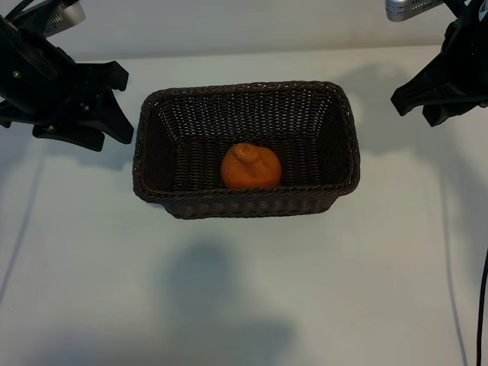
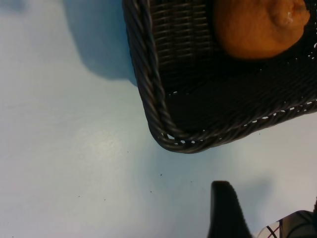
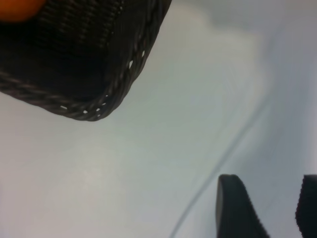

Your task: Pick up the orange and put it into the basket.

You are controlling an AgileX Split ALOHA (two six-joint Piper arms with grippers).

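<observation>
The orange point(image 1: 250, 168) lies inside the dark woven basket point(image 1: 244, 204), near its front wall, knob upward. It also shows in the left wrist view as the orange point(image 2: 257, 27) behind the basket's braided rim point(image 2: 148, 89), and as a sliver of orange point(image 3: 17, 9) past the basket corner point(image 3: 124, 82) in the right wrist view. My left gripper point(image 1: 123, 105) hangs open just left of the basket, holding nothing; one of its fingers point(image 2: 225, 208) shows over bare table. My right gripper point(image 1: 413, 110) hangs open off the basket's far right corner, and the right gripper point(image 3: 272, 208) is empty.
The basket stands mid-table on a white surface point(image 1: 244, 305). A thin cable point(image 1: 450, 252) runs down the right side and a cable's shadow down the left. Both arms cast shadows on the table beside the basket.
</observation>
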